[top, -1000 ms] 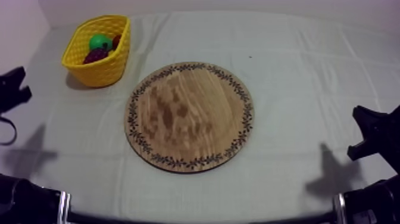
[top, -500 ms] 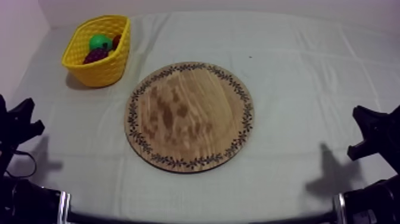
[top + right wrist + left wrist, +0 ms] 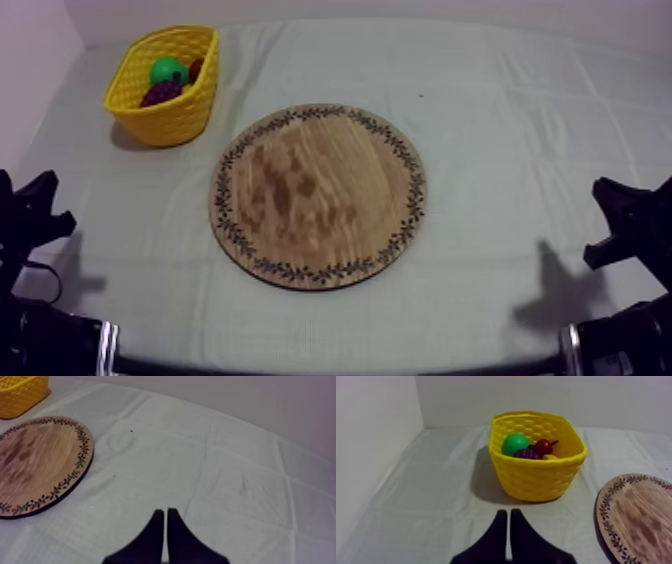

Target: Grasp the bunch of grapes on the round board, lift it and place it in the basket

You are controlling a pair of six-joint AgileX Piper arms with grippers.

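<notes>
My left claw (image 3: 507, 514) and right claw (image 3: 162, 512) are both pressed together and empty, at 8 and 4 o'clock of the bare board (image 3: 318, 195). The grapes (image 3: 528, 453) lie in the basket (image 3: 166, 122), at 10 o'clock. The risk, I judge, is a needless reach snagging the table's (image 3: 520, 130) creased cloth or tipping the basket. A pale wall (image 3: 536, 396) stands behind.

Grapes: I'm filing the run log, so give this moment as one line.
grapes: in yellow basket | wooden board: mid-table | left gripper: shut, holding nothing | right gripper: shut, holding nothing
</notes>
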